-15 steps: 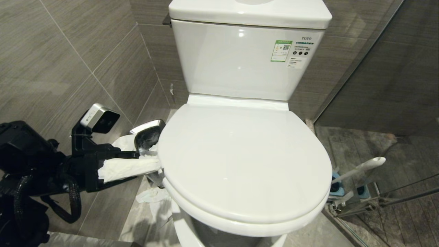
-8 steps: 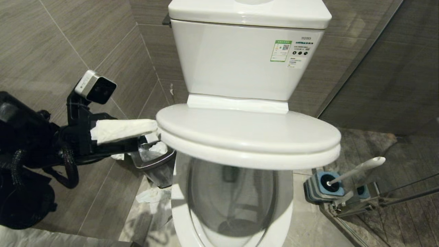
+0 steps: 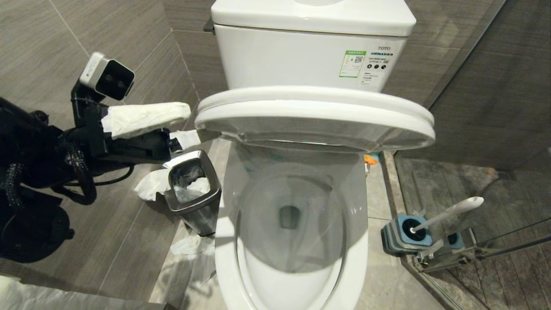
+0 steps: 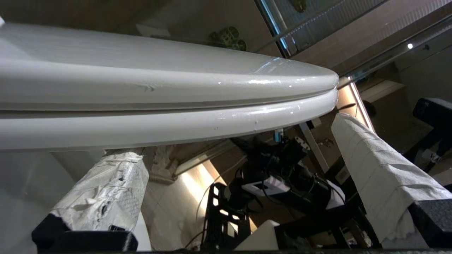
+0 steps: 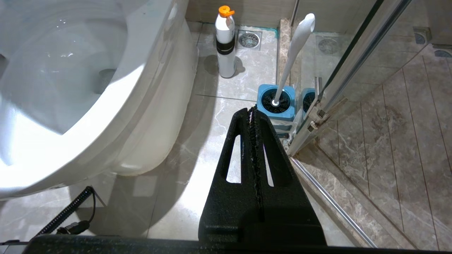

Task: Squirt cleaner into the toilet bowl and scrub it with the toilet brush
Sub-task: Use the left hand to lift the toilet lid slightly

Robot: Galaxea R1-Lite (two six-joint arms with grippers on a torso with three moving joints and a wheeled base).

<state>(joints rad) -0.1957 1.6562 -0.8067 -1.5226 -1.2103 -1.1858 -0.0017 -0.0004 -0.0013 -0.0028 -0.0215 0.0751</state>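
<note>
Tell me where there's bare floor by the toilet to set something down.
Bare tile lies between the toilet bowl and the toilet brush in its holder, in front of the bottle. The other side is crowded: the bin, loose paper and the left tool under the raised seat.

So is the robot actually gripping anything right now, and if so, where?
Nothing is gripped. The left gripper, fingers wide open, props the seat and lid up at their left edge. The right gripper is shut and empty.
</note>
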